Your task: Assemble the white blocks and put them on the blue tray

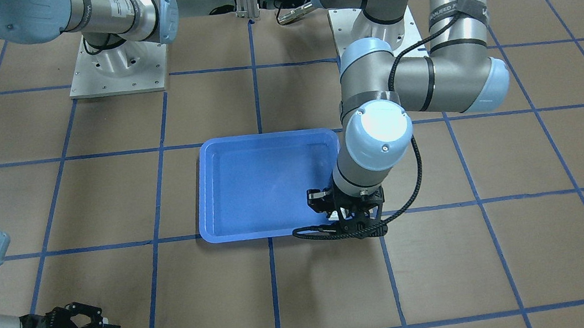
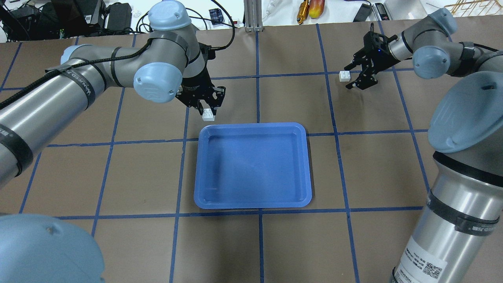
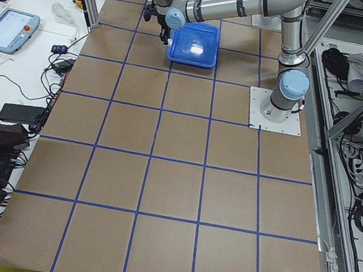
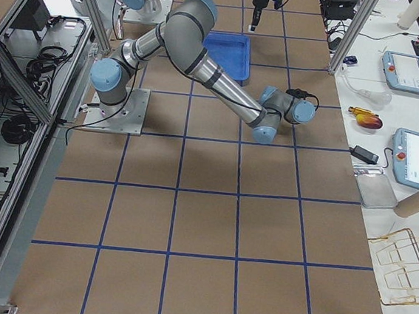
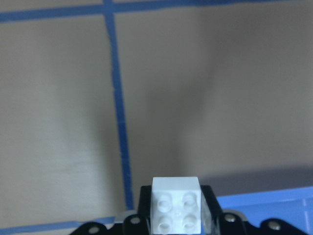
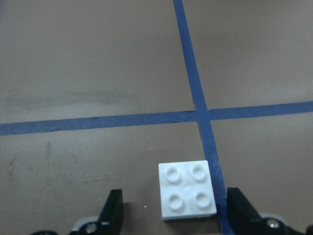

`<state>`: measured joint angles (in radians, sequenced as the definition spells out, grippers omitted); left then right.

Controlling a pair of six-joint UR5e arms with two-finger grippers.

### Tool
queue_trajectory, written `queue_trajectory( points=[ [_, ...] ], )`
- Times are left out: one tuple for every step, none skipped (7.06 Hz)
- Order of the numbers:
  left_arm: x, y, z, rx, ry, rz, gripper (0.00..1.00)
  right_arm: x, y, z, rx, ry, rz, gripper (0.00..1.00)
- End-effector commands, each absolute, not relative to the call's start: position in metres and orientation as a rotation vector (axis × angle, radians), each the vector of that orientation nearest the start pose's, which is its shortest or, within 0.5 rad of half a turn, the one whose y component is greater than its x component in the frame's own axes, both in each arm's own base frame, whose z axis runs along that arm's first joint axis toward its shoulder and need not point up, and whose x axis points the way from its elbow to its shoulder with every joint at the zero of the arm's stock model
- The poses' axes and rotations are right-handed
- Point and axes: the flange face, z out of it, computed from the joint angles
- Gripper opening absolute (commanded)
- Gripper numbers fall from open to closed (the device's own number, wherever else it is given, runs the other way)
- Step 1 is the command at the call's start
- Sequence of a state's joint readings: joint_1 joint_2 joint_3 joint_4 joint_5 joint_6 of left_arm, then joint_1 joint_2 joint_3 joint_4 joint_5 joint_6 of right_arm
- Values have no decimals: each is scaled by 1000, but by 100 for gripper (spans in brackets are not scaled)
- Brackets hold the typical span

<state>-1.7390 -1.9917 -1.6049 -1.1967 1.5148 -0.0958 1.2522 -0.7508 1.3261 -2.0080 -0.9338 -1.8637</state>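
Observation:
The blue tray lies empty at the table's middle and also shows in the front-facing view. My left gripper is shut on one white block, just outside the tray's far left corner. The left wrist view shows this block clamped between the fingers, studs toward the camera. The second white block lies on the table at the far right. My right gripper is open with a finger on each side of it, not touching. The right wrist view shows that block between the spread fingers.
Blue tape lines form a grid on the brown table. The two arm bases stand at the robot's edge. Tools and cables lie past the far edge. Tablets sit on a side bench.

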Motion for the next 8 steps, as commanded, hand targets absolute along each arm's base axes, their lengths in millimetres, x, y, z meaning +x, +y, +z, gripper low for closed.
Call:
queue_trajectory(
  points=[
    [-288,-531,254,55,3169,150,18,-47,-752,149,-1804,1941,-693,6],
    [-306,-520,250,39,3189,42,18,-47,-752,150,-1806,1941,-695,0],
    [-316,-509,238,17,3195,28,18,-45,-752,157,-1813,1941,-700,0],
    [-327,-493,223,-32,3182,69,18,-34,-748,180,-1817,1930,-692,0],
    [-333,-487,217,-21,3173,64,18,-16,-737,212,-1797,1898,-646,0],
    [-337,-485,213,-35,3169,70,18,2,-721,243,-1794,1877,-618,0],
    [-343,-479,209,-71,3163,85,18,25,-701,261,-1806,1851,-601,0],
    [-347,-476,206,-62,3161,92,19,60,-666,277,-1841,1817,-561,0]
  ],
)
